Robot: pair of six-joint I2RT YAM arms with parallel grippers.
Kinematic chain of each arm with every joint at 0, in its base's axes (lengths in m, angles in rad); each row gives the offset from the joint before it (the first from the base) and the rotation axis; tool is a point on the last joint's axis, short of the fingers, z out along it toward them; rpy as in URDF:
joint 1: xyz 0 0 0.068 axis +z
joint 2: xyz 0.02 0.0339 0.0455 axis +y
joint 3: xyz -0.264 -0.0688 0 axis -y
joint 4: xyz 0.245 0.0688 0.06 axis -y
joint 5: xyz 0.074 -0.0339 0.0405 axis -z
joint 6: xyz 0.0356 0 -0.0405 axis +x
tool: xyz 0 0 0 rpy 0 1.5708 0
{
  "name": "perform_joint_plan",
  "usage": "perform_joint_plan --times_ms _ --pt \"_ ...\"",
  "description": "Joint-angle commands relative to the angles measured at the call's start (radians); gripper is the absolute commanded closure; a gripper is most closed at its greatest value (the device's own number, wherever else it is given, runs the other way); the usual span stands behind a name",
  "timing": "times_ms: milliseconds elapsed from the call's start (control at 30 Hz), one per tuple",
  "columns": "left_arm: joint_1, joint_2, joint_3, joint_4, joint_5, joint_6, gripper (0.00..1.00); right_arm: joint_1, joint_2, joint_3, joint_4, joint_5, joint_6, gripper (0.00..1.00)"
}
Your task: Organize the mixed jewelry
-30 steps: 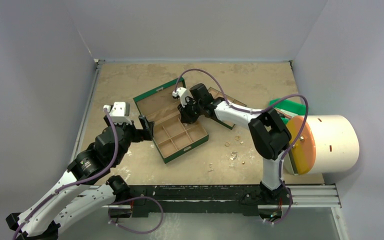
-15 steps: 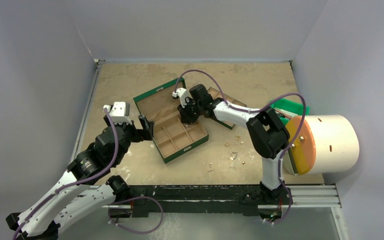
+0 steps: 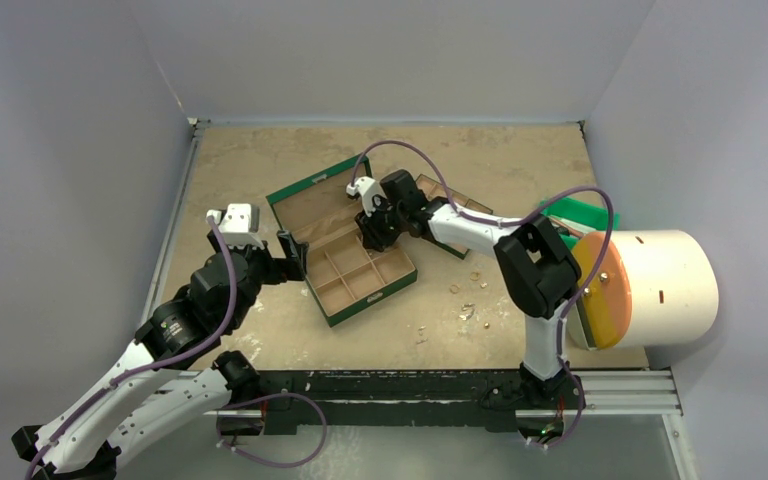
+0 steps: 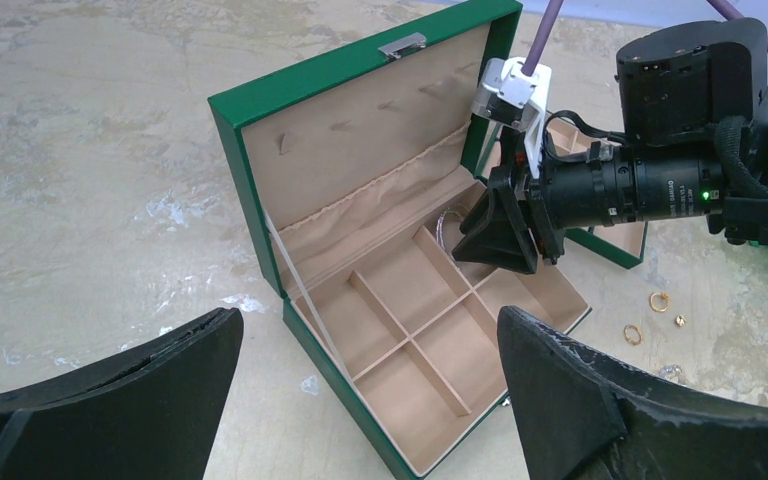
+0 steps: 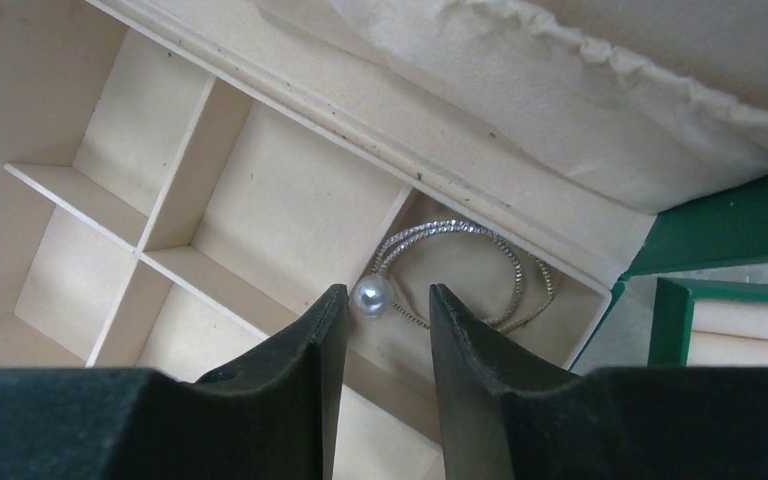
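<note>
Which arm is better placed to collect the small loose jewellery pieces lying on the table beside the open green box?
Right, probably. The small loose jewellery pieces lie on the right arm's side of the open green box. The right hand is over that box; the left hand sits beyond its opposite side.

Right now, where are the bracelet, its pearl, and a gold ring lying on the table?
bracelet (image 5: 465,227): right wrist view, top arc of the sparkly band.
pearl (image 5: 371,297): right wrist view, middle of the bead.
gold ring (image 4: 658,300): left wrist view, the upper of two rings right of the box.
</note>
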Motion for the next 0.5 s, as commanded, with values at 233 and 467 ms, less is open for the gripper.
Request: perform_joint_plan --times_ms 233,467 --pt "-0.003 -0.002 0.043 0.022 -0.005 0.012 0.01 -0.003 -0.142 -0.034 0.052 0.075 0.066 0.59" --pt "-0.003 -0.002 0.042 0.023 -0.001 0.014 0.01 0.001 -0.159 -0.058 0.140 0.151 0.227 0.85"
